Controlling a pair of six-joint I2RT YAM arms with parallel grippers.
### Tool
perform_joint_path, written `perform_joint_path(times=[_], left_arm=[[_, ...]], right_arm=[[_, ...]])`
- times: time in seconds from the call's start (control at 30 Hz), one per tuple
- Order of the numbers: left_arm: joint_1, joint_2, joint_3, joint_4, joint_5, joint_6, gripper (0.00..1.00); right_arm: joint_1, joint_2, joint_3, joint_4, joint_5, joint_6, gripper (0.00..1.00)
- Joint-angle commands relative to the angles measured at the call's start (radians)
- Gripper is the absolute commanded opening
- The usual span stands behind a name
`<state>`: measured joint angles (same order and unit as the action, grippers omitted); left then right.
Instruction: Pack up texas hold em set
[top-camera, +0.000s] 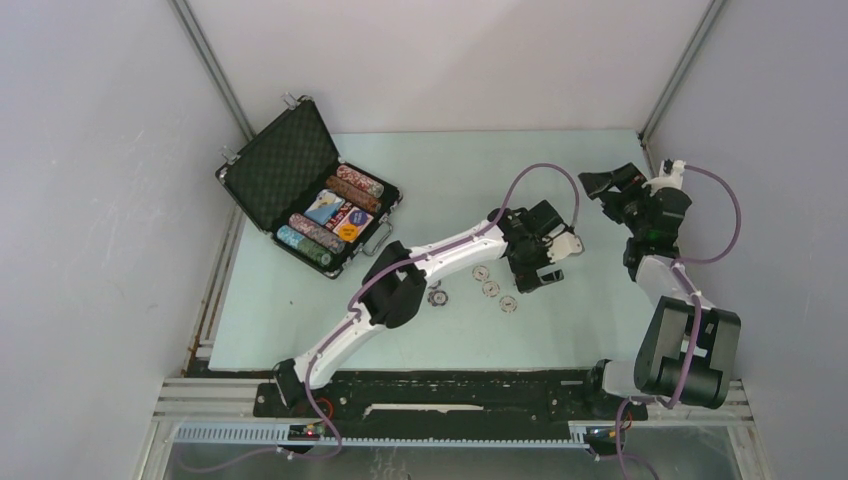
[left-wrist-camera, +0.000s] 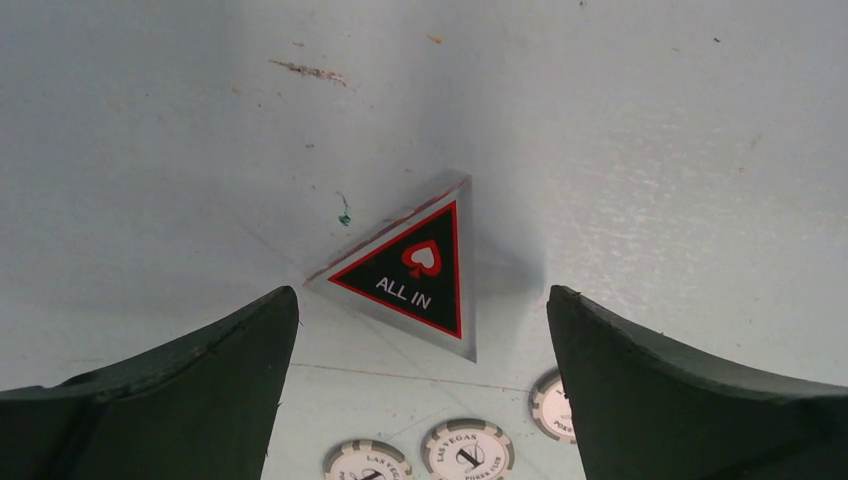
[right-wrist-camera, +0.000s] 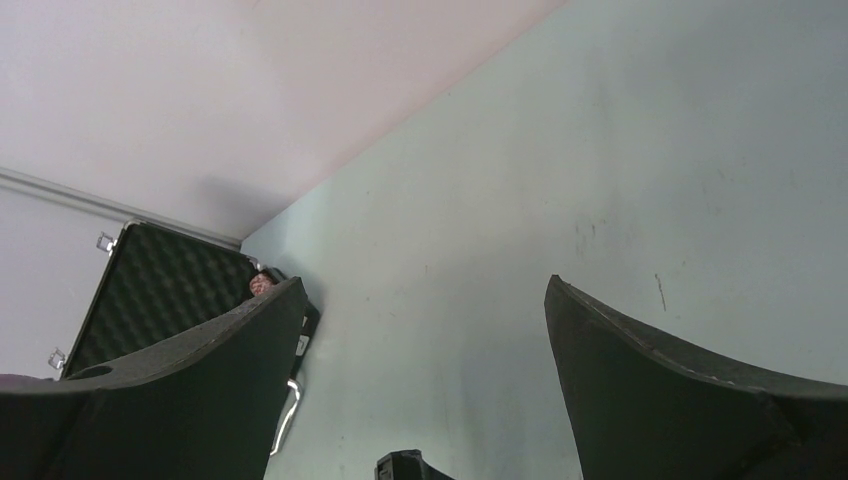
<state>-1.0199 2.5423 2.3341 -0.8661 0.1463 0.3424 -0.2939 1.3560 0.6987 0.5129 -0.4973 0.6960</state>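
**Left gripper spread over the ALL IN marker**

The open black case (top-camera: 283, 160) sits at the far left of the table (top-camera: 450, 165), holding chip rows (top-camera: 305, 248) and card decks (top-camera: 335, 212). The right wrist view shows only part of it. The right gripper (right-wrist-camera: 425, 285) hangs spread and empty. The left gripper (left-wrist-camera: 420, 297) is also spread, above a triangular "ALL IN" marker (left-wrist-camera: 412, 268) that is hidden in the top view. Three loose chips (left-wrist-camera: 467, 450) lie nearby, cropped by the frame edge.

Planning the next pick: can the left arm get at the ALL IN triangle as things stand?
Probably yes. The left gripper is open and poised right at the ALL IN triangle, which lies on the table with nothing covering it. The poker chips sit apart from it.
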Motion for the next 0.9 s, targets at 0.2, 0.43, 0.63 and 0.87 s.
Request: perform_joint_path(times=[0.2, 0.43, 0.63, 0.87], left_arm=[[0.004, 0.03, 0.05, 0.013, 0.031, 0.06, 0.99], [0.007, 0.023, 0.037, 0.021, 0.04, 0.053, 0.78], [0.009, -0.002, -0.013, 0.054, 0.029, 0.024, 0.67], [0.032, -0.112, -0.183, 0.205, 0.07, -0.091, 0.61]], right_arm=[[0.024, -0.053, -0.002, 0.004, 0.056, -0.054, 1.0], [0.021, -0.048, -0.002, 0.004, 0.055, -0.052, 1.0], [0.015, -0.037, -0.001, 0.009, 0.05, -0.046, 1.0], [0.008, -0.028, -0.002, 0.012, 0.041, -0.035, 1.0]])
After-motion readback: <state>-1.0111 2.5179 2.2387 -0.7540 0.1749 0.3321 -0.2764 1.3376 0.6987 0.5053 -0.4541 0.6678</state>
